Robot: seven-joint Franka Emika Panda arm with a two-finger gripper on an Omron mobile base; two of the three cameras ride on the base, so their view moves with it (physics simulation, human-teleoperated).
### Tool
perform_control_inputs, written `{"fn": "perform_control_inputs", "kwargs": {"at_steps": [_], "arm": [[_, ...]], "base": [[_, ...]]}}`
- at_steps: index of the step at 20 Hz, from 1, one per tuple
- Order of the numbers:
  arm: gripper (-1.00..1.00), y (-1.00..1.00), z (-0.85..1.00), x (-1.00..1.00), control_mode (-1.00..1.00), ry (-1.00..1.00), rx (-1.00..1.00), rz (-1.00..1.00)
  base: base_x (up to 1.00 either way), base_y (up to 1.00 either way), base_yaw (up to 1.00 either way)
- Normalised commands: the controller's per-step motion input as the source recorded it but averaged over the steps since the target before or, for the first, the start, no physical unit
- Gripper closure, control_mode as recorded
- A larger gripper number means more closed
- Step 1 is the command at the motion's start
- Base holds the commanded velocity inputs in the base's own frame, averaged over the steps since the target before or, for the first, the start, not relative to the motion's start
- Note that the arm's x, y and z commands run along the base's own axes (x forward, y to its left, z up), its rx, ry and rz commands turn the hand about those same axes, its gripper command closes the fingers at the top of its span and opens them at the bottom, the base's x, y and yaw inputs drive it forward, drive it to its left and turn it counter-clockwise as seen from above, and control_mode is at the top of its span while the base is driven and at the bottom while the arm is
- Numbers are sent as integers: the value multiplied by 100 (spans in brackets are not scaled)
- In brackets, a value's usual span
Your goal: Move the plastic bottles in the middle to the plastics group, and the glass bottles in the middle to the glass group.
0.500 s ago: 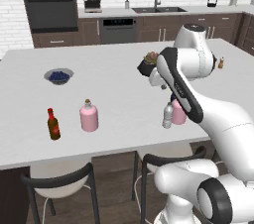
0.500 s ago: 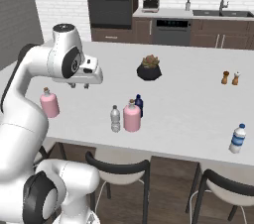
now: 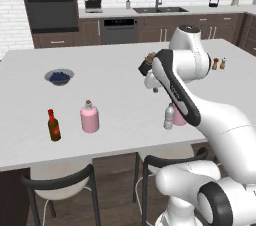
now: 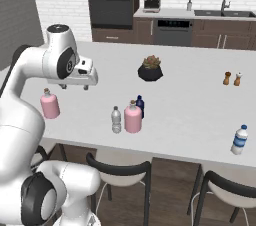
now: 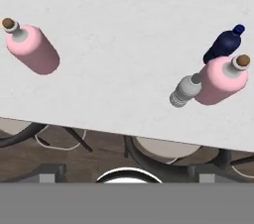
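Near the front edge of the white kitchen island [image 4: 200,105] stands the middle cluster: a small slim clear-grey plastic bottle with a dark grey cap [image 4: 116,119], a squat pink glass flask with a cork stopper [image 4: 133,117] just beside it, and a small dark blue plastic bottle [image 4: 140,106] directly behind the flask. All three stand upright and close together.

Toward the island's left end, near the same front edge, stands the glass group: a matching pink corked flask [image 3: 90,117] and a slim dark red-brown sauce bottle with a red cap [image 3: 53,125]. Toward the right end stands a blue-capped plastic bottle with a blue label [image 4: 239,140], apparently the plastics group.

The two-finger gripper [image 4: 75,87] hangs above the island between the glass group and the middle cluster, jaws spread wide and empty.

Step in hand: approach, with no middle bottle yet taken. The next move calls for travel toward the cluster and a descent onto one bottle. The tight spacing demands a careful approach so the neighbouring bottles are not toppled.

Farther back sit a dark potted plant [image 4: 150,69], a bowl of blueberries [image 3: 59,76] and two small shakers [image 4: 232,78].
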Motion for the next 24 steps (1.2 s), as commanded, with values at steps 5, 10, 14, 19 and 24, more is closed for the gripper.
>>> {"fn": "perform_control_inputs", "kwargs": {"at_steps": [5,10,14,19,24], "arm": [[-100,3,-18,0,-100,16,0,-4],[-100,-9,-34,0,-100,18,0,-21],[-100,-59,-46,7,-100,19,0,-31],[-100,-81,-38,17,-100,14,3,-19],[-100,-19,-32,4,-100,-2,1,0]], "base": [[0,0,0],[0,0,0],[0,0,0],[0,0,0],[0,0,0]]}}
